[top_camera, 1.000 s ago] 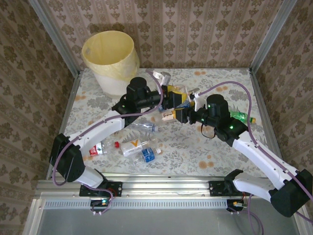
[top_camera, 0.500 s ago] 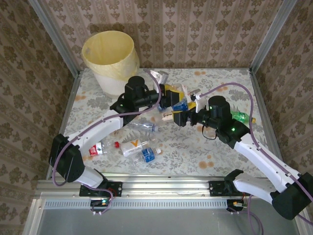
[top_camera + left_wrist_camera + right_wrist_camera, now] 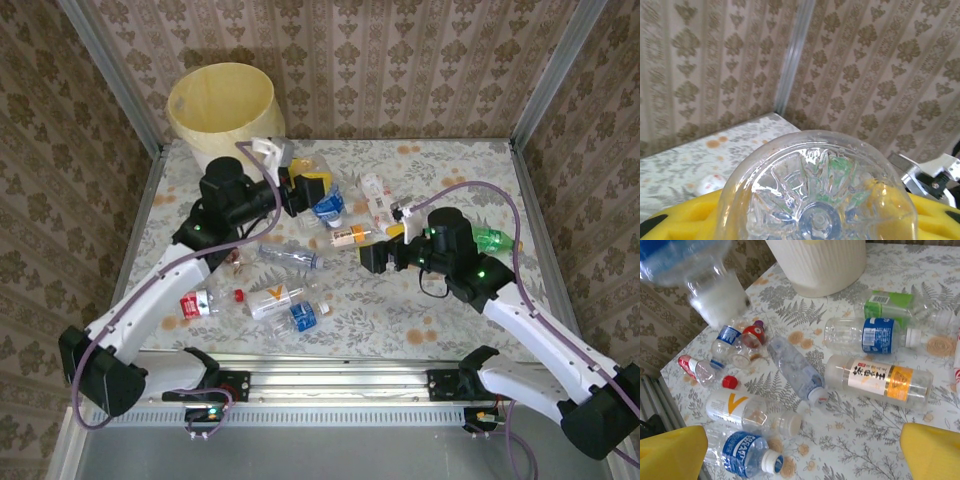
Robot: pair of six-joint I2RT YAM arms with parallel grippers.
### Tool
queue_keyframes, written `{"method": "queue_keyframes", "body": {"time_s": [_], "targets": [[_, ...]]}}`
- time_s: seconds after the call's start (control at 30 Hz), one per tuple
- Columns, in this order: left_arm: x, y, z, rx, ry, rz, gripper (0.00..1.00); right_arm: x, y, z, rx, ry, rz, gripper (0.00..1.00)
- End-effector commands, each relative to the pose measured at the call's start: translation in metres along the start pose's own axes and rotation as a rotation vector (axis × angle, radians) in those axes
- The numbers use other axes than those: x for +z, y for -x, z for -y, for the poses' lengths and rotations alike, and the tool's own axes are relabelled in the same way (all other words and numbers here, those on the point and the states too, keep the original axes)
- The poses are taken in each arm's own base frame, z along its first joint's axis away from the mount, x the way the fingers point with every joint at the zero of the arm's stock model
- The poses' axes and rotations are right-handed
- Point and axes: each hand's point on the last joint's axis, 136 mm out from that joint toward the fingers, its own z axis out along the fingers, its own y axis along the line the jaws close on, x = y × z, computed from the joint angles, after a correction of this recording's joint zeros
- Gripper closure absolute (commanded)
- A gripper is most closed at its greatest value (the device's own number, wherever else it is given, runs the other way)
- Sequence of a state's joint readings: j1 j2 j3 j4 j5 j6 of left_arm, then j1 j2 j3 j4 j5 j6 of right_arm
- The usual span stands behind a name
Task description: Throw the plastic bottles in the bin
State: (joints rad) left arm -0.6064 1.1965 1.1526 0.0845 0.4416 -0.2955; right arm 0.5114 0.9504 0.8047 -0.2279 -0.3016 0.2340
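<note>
1. We see the two arms, nose to nose at mid-desk a second ago, now parted. The right gripper (image 3: pixel 373 257) has let go and stayed almost where it was. Its jaws are spread wide and empty above the desk (image 3: pixel 420 320).
2. The left gripper (image 3: pixel 315 194) keeps the blue-labelled bottle (image 3: pixel 328 208), jaws pinching it round the body. On the left wrist camera its moulded clear base (image 3: pixel 817 202) faces us between the yellow fingers (image 3: pixel 677 222).
3. We read this as a finished handover. The left arm has swung toward the bin (image 3: pixel 205 140), but the blue-labelled bottle hangs beside the bin, on its right and nearer to us, and not yet over the rim. The drop is still to come.
4. The other bottles (image 3: pixel 285 298) lie flat and scattered across the middle of the desk. A green bottle (image 3: pixel 492 238) rests beside the right arm. From the right wrist we count several under the open jaws, among them an orange-labelled bottle (image 3: pixel 880 382).
5. The bin stands in the far left corner, close to the papered walls (image 3: pixel 90 120) and a metal post (image 3: pixel 115 75), so room behind it looks tight.
6. With the arms well apart, we judge the way up and left to the rim open. The tall rim is the edge to clear.
</note>
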Motion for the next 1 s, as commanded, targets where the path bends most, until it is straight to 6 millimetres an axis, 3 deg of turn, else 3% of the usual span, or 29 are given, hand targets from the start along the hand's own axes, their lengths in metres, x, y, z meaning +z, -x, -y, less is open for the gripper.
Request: {"method": "queue_keyframes", "body": {"time_s": [0.0,0.37,0.5,0.7,0.97], "targets": [[-0.02,0.004,-0.013,0.063,0.086,0.018,0.62,-0.001,-0.023,-0.003,-0.006,0.025,-0.054,0.0],[-0.073,0.031,-0.025,0.128,0.213,0.066,0.61,0.005,-0.074,0.017,0.108,-0.044,-0.179,0.0],[-0.088,0.043,-0.029,0.153,0.255,0.082,0.61,-0.001,-0.082,0.018,0.126,-0.058,-0.194,0.0],[-0.101,0.058,-0.031,0.189,0.3,0.097,0.61,-0.021,-0.073,0.013,0.102,-0.067,-0.129,0.0],[-0.116,0.083,-0.041,0.202,0.36,0.127,0.62,-0.057,-0.04,0.012,0.037,-0.127,0.037,0.0]]}}
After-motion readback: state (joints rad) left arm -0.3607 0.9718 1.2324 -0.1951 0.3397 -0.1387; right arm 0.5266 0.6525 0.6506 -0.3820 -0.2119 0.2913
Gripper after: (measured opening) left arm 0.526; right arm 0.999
